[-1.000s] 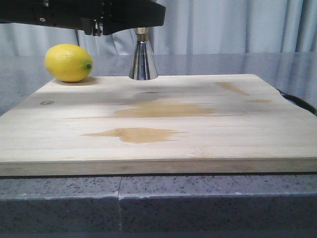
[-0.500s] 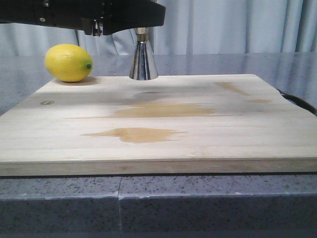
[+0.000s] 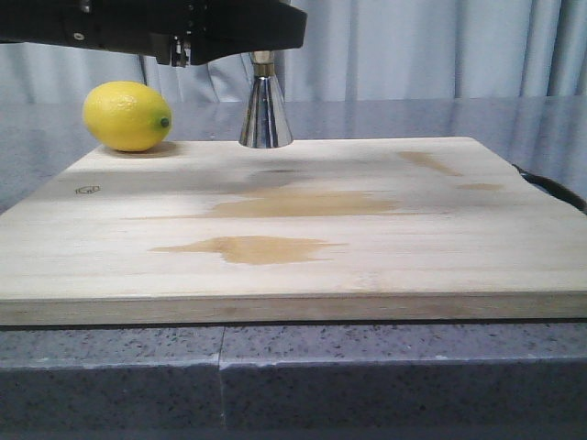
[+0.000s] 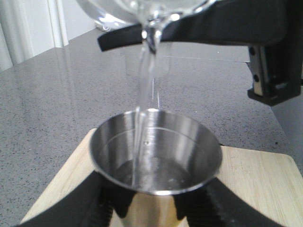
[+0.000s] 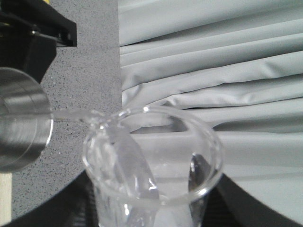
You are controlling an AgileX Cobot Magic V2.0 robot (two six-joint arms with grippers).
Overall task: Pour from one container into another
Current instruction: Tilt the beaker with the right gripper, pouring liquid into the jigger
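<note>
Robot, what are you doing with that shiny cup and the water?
It is pouring. The right gripper holds a clear glass beaker tipped over, and a thin stream of clear liquid runs from its lip into the steel jigger. The left gripper holds the jigger upright, at the far edge of the wooden board. Only a little liquid sits in the jigger's cup so far. A lemon lies at the board's far left corner.
</note>
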